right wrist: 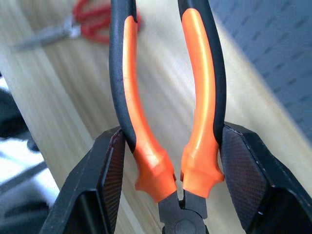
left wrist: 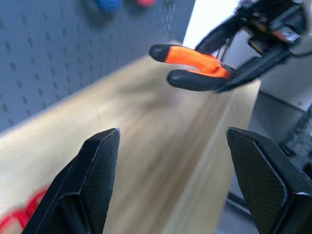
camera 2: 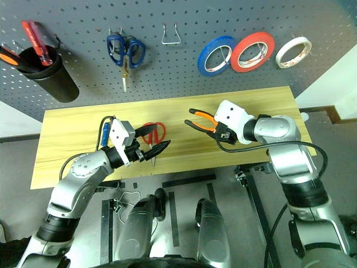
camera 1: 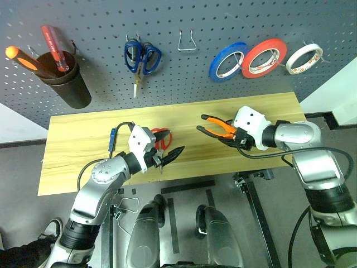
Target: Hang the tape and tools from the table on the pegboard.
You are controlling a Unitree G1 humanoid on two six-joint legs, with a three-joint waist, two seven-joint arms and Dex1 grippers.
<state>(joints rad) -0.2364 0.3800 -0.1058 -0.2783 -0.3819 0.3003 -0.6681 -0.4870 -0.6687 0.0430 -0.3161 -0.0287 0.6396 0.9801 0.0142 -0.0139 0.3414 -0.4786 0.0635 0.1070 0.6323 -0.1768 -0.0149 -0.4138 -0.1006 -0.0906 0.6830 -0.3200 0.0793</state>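
My right gripper [camera 1: 234, 137] is shut on the pliers [camera 1: 215, 127] near their head and holds them above the table [camera 1: 78, 145], with the orange-and-black handles [right wrist: 129, 87] pointing left. My left gripper [camera 1: 167, 156] hovers open and empty over the table's front middle, pointing toward the pliers [left wrist: 195, 58]. Red-handled scissors [camera 1: 163, 136] lie on the wood just behind it, partly hidden. A thin blue-handled tool [camera 1: 112, 137], apparently the screwdriver, lies by my left wrist. The whitish tape roll [camera 1: 304, 58] hangs on the pegboard [camera 1: 100, 22] at the far right.
On the pegboard hang a blue roll [camera 1: 227, 61], a red-orange roll [camera 1: 264, 57] and blue-handled scissors [camera 1: 142, 57], beside a bare wire hook [camera 1: 187, 42]. A black cup [camera 1: 68, 82] at the left holds orange and red screwdrivers.
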